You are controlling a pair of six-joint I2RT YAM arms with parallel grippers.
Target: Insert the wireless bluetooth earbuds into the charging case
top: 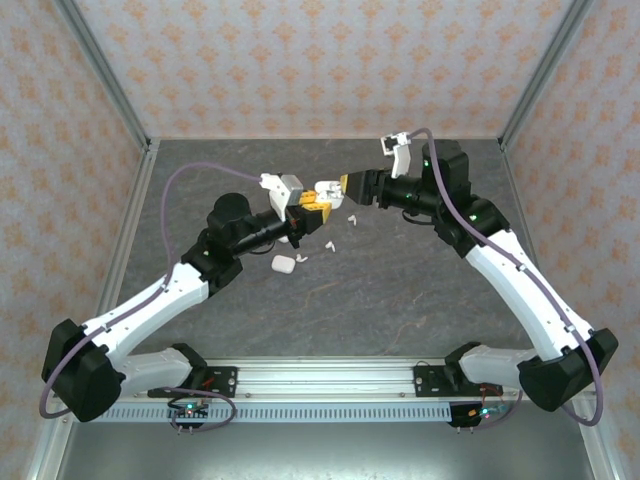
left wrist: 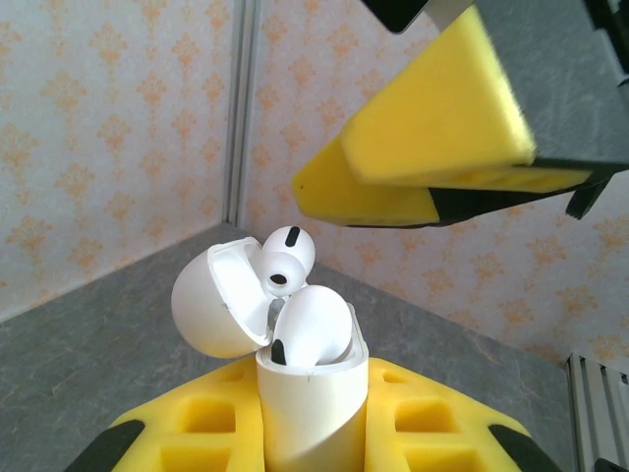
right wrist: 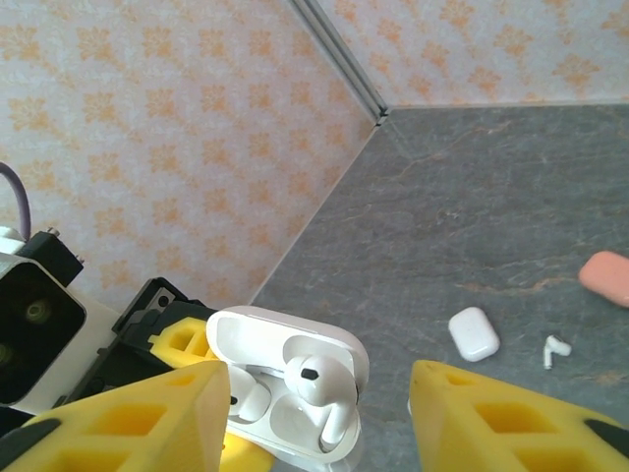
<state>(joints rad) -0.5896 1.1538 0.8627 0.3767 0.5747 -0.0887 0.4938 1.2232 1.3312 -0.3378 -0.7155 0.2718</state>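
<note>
Earbud sits high and tilted in charging case, clamped by closed left end effector. Right end effector hovers open above. Off-centre press could pop it onto tabletop.

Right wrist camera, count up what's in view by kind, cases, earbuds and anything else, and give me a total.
White charging cases: 2, the open case and the closed case
White earbuds: 3, two in the open case, one loose on the table
Pink item, cut off at the edge: 1
Total: 6
</note>
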